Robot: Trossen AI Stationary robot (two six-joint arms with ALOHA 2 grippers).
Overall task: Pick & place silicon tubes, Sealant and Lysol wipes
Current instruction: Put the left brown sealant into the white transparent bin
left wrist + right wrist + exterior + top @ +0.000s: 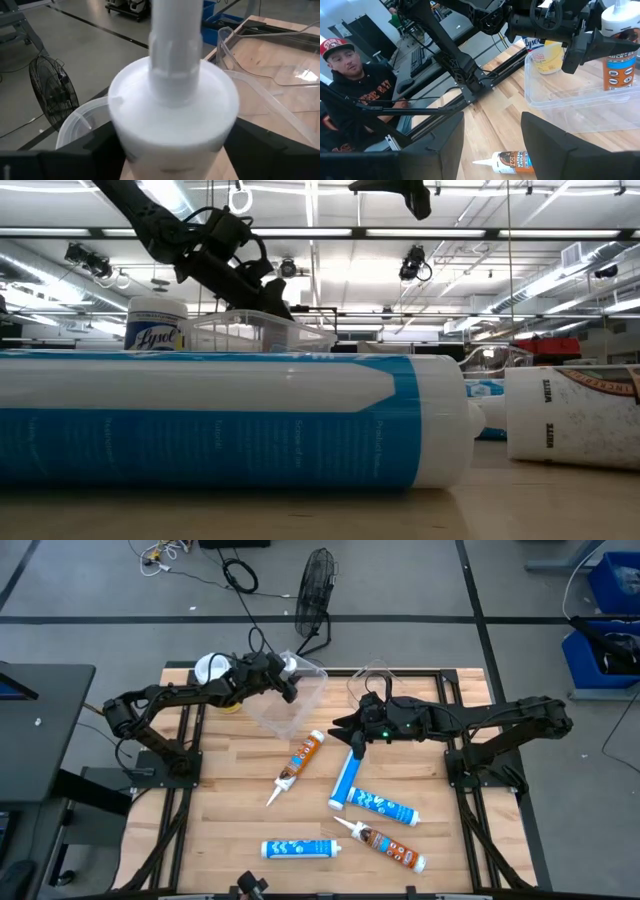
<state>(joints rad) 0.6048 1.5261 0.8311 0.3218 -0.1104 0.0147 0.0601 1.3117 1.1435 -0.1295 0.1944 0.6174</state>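
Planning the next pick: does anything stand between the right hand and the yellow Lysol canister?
Yes: the clear plastic bin and the left hand, open around an orange-brown sealant tube there, lie between.

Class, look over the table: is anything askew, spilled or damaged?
Nothing spilled or damaged. The clear plastic bin sits skewed to the wooden table's edges, where the left gripper is open around an upright orange-brown tube; the right gripper hovers nearby.

1. The left pincer [287,678] open around an orange-brown tube [620,55] blocks the clear bin [290,705].
2. Lysol wipes [213,670] crowd the bin's outer wall.
3. Scattered tubes clutter the surface [230,810]; its left front stays bare.
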